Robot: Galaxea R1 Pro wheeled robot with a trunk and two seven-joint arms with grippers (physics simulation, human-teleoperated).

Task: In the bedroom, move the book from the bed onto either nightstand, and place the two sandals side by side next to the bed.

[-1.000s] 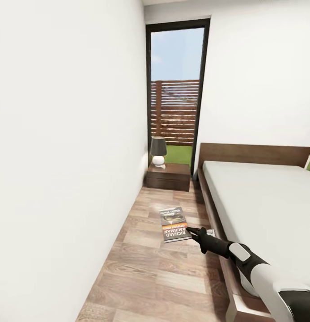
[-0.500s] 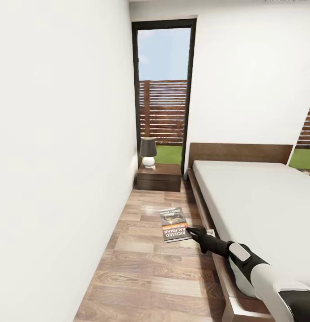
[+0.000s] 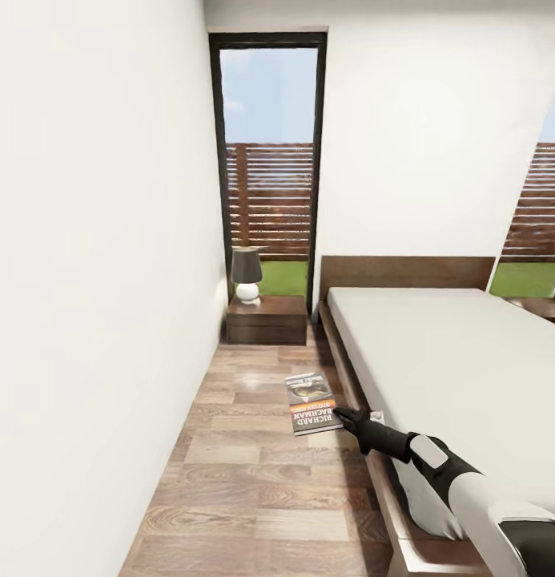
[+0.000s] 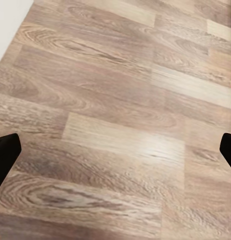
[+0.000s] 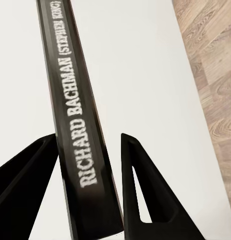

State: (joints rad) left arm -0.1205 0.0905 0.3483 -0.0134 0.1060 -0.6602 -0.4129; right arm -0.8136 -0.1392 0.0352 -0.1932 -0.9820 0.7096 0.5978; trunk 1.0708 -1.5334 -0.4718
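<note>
- The right hand [image 3: 342, 414] is showing matte black, with tapering wedge-shaped fingers [image 5: 140, 200].
- A black wrist is widening into a white forearm shell bearing a grey panel.
- The left hand's black fingertips [image 4: 5, 155] are looking blunt.

wood-plank floor [image 3: 253, 489] | white wall [image 3: 93, 280] seen along its left edge | slatted fence [image 3: 269, 200] seen through tall window [image 3: 269, 104]

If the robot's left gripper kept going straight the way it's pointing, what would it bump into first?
Probably the wooden floor. The left wrist view looks along the open left gripper and shows bare planks ahead, with nothing in between; how far away they are is unclear.
</note>
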